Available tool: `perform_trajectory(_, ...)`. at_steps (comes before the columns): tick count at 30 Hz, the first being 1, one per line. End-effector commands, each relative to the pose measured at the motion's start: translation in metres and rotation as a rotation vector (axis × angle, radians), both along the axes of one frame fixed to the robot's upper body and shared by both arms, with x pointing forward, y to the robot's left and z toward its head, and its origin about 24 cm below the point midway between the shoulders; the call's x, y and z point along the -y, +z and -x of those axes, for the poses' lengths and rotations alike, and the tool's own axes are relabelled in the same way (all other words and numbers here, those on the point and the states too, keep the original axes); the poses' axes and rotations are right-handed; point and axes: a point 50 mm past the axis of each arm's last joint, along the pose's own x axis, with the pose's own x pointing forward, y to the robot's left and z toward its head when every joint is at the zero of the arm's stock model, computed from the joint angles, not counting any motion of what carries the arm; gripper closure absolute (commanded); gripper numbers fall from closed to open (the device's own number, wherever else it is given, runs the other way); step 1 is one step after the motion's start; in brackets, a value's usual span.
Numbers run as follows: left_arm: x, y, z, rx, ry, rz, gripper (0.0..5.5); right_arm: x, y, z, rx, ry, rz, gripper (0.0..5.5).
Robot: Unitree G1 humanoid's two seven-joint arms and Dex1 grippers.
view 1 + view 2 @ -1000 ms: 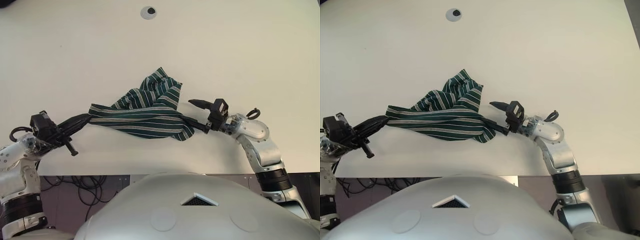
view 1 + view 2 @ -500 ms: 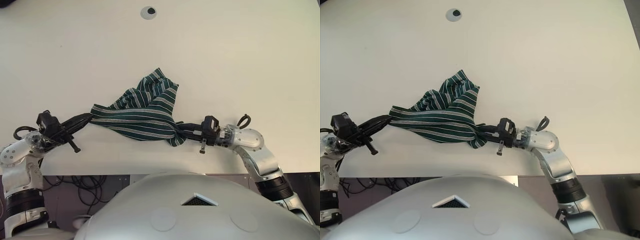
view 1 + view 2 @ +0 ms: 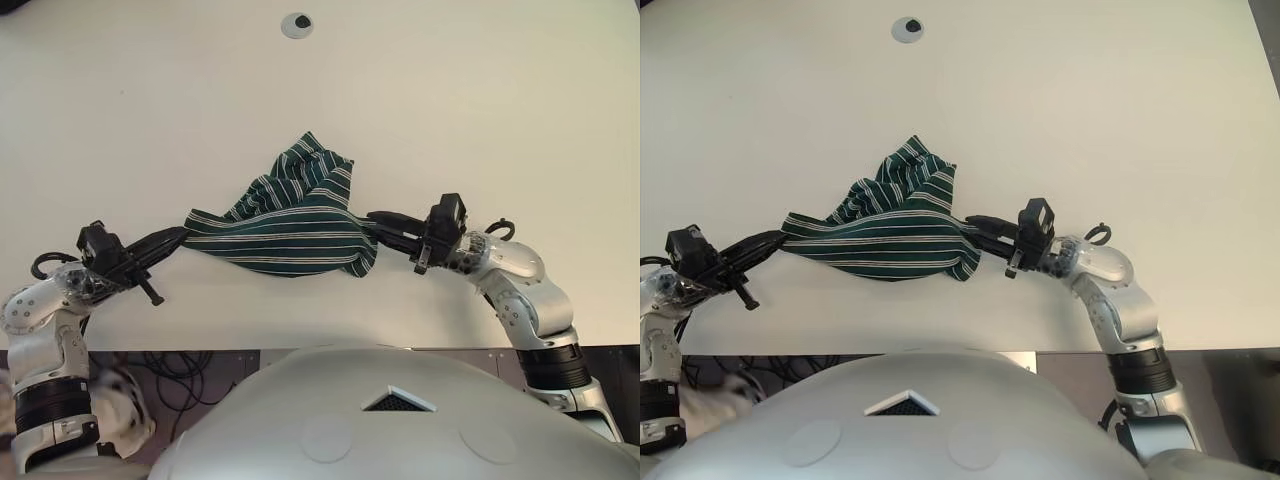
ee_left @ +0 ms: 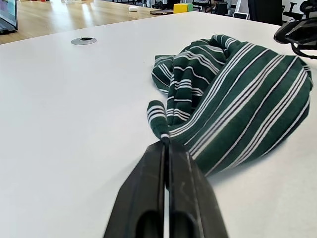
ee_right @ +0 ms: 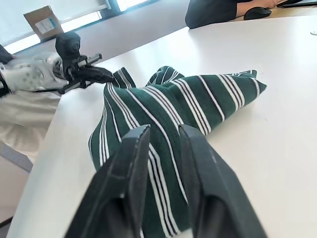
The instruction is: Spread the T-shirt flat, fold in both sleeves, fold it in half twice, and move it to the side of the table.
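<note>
T-shirt, dark green with white stripes, bunched and unfolded, near the front edge of the surface, roughly centred. It is between both arms, with one crumpled lobe poking toward the far side. Left gripper at the shirt's left end: fingers pressed together, pinching a narrow striped corner that the wrist view shows pulled to a point. Right gripper at the shirt's right end: its fingers sit a little apart with striped cloth between them. They are opening and grip no fold, though the contact itself is hard to make out. The surface is plain white and matte. A round grey grommet is set into it at the far side, well apart from the shirt. A tangle of dark cables hangs below the front edge on the left. In the left wrist view the room beyond holds wood-toned desks and a small yellow box. The right wrist view shows a cardboard box by a bright window strip behind the left arm.
</note>
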Motion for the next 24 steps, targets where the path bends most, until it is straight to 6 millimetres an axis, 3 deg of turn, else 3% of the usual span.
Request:
perform_trajectory(1, -0.001, -0.001, -0.001, 0.001, -0.002, -0.015, 5.5, 0.01, 0.012, -0.012, -0.01, -0.054, -0.069, 3.87)
perform_trajectory(9, 0.0, 0.0, -0.003, 0.007, -0.01, -0.013, 5.5, 0.004, -0.028, -0.017, -0.082, -0.094, 0.215, 3.87)
perform_trajectory(12, 0.002, 0.0, -0.003, 0.012, -0.015, -0.011, 5.5, 0.0, -0.033, -0.013, -0.095, -0.066, 0.249, 3.87)
perform_trajectory(20, 0.003, -0.001, -0.004, 0.022, -0.015, -0.012, 5.5, -0.001, -0.036, -0.006, -0.095, -0.017, 0.283, 2.62)
perform_trajectory(24, 0.003, -0.001, -0.005, 0.022, -0.012, -0.017, 5.5, 0.001, -0.034, -0.003, -0.084, 0.0, 0.288, 2.62)
